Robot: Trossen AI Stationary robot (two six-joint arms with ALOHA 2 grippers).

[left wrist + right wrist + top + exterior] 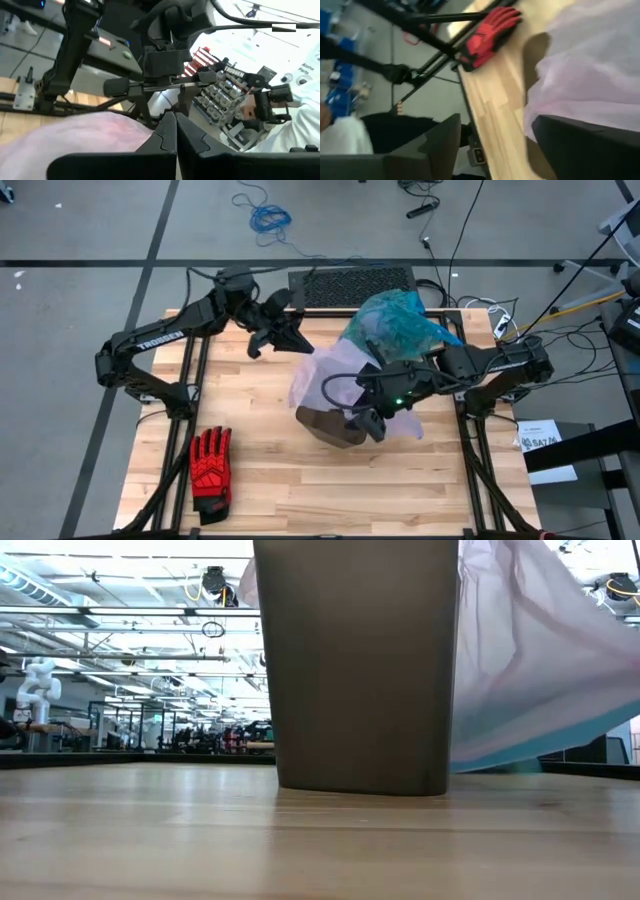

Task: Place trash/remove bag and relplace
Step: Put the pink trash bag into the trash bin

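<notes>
A brown bin stands upright on the table. A pale lilac bag with a blue rim drapes over it and hangs down its side. The teal-green bag lies bunched at the table's far edge. My left gripper is shut above the lilac bag's far-left corner. My right gripper is open at the bin's right rim, with the lilac bag beside one finger. No trash shows. My left gripper hangs empty above the lilac bag's far-left corner, coming level from the table's far left. The film lies loose over the bin. My right gripper: I cannot tell whether a finger touches the lilac bag.
A red-and-black glove lies flat near the table's near-left corner. A black mat sits past the far edge. Bare wood shows along the near side. Cables trail off the table's right side.
</notes>
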